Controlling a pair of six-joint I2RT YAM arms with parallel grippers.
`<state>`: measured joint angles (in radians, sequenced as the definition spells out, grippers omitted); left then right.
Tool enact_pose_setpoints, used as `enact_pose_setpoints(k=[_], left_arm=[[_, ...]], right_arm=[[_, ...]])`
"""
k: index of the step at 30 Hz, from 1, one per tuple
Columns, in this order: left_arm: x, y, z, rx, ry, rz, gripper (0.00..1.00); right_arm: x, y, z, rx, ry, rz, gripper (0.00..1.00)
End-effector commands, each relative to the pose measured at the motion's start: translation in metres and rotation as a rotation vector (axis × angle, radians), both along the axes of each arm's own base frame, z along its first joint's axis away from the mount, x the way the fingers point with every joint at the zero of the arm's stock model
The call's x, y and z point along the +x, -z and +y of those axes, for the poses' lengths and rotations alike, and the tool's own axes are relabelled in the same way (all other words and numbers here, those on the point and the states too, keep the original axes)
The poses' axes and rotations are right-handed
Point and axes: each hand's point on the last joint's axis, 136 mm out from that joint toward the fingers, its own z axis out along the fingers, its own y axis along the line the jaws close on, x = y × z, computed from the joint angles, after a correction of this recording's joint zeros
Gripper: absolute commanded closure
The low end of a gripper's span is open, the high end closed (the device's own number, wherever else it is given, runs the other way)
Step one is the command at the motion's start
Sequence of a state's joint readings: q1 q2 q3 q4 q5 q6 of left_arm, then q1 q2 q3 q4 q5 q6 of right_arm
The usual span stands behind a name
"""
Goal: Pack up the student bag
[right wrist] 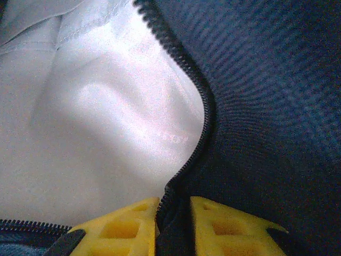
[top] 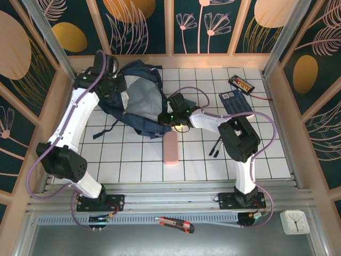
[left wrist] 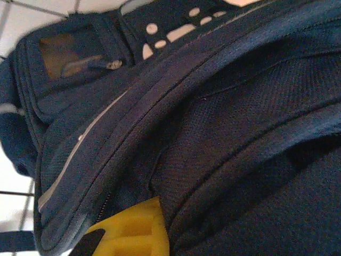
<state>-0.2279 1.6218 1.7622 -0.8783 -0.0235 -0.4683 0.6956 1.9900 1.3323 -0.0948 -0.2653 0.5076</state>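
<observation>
The student bag [top: 143, 126] lies at the back left of the table, navy, its mouth spread so the pale grey lining [top: 139, 98] shows. My left gripper [top: 118, 88] is at the bag's upper left rim, shut on a fold of navy fabric [left wrist: 224, 106]. One yellow finger [left wrist: 133, 229] shows there; the other is hidden under the cloth. At the right rim of the opening, my right gripper [top: 165, 110] is shut on the zip edge [right wrist: 205, 114]. The dark fabric is pinched between its two yellow fingers [right wrist: 122, 229], with white lining [right wrist: 96, 122] to the left.
A pink pencil case [top: 171, 148] lies just in front of the bag. A blue calculator [top: 235, 101], a small black and orange device [top: 241, 83] and pens [top: 216, 146] are to the right. A utility knife [top: 176, 223] and a white clock [top: 294, 221] lie beyond the front edge.
</observation>
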Motion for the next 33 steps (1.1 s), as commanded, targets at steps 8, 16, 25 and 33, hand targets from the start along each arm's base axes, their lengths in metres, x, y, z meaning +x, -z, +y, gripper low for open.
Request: enact_pose_setpoints(k=[8, 16, 25, 33], left_arm=[[0.008, -0.116, 0.09, 0.274, -0.229, -0.323, 1.0], [0.013, -0.063, 0.017, -0.037, 0.063, -0.338, 1.0], [0.016, -0.045, 0.022, -0.006, 0.048, -0.317, 1.0], [0.022, -0.029, 0.007, -0.084, 0.083, -0.304, 1.0]], right_arm=[[-0.002, 0.062, -0.042, -0.203, 0.018, 0.072, 0.77], [0.02, -0.091, -0.012, 0.263, -0.035, -0.155, 0.28], [0.066, -0.108, -0.188, 0.102, 0.459, -0.034, 0.09], [0.021, -0.059, -0.351, 0.139, 0.958, 0.132, 0.13]])
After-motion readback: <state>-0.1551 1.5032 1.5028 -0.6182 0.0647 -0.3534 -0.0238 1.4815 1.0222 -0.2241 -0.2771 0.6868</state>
